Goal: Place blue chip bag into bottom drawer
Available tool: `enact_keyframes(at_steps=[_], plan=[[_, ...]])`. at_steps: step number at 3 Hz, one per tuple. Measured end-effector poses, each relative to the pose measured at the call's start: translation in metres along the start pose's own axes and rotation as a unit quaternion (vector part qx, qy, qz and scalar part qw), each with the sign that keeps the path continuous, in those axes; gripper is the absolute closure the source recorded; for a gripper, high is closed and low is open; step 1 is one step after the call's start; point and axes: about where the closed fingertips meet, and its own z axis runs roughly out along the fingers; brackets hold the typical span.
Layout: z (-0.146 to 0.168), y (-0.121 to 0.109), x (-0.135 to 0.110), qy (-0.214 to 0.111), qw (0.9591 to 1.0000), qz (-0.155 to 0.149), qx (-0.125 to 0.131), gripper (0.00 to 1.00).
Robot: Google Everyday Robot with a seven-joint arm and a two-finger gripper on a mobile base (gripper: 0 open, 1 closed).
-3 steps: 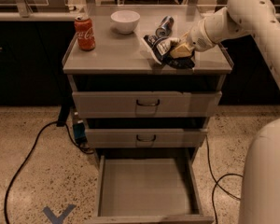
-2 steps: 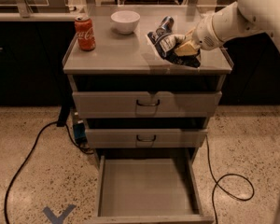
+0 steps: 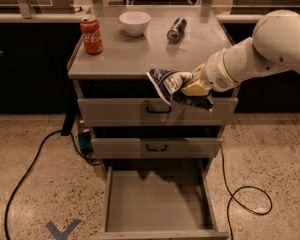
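The blue chip bag point(image 3: 174, 87), dark blue with white patches, hangs crumpled in my gripper point(image 3: 192, 85). The gripper is shut on it and holds it in the air in front of the cabinet's top edge, over the top drawer front. The bottom drawer point(image 3: 157, 201) is pulled out wide below, a grey shallow tray with a bare floor. The bag is well above the drawer and slightly toward its right half. My white arm point(image 3: 260, 51) reaches in from the right.
On the cabinet top stand a red cola can point(image 3: 91, 35), a white bowl point(image 3: 134, 23) and a dark blue drink can point(image 3: 176, 29) lying on its side. The two upper drawers point(image 3: 157, 111) are shut. Black cables point(image 3: 245, 194) lie on the speckled floor on both sides.
The gripper has carried the bag off the cabinet top, forward past its front edge. The dark blue can behind it has come into sight.
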Motion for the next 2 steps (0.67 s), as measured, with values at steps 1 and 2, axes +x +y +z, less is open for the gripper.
enact_keyframes(at_steps=[1, 2], plan=[[0.0000, 0.0000, 0.0000, 0.000, 1.0000, 0.000, 0.000, 1.00], [0.0017, 0.0071, 0.0055, -0.009, 0.9998, -0.005, 0.018, 1.00]])
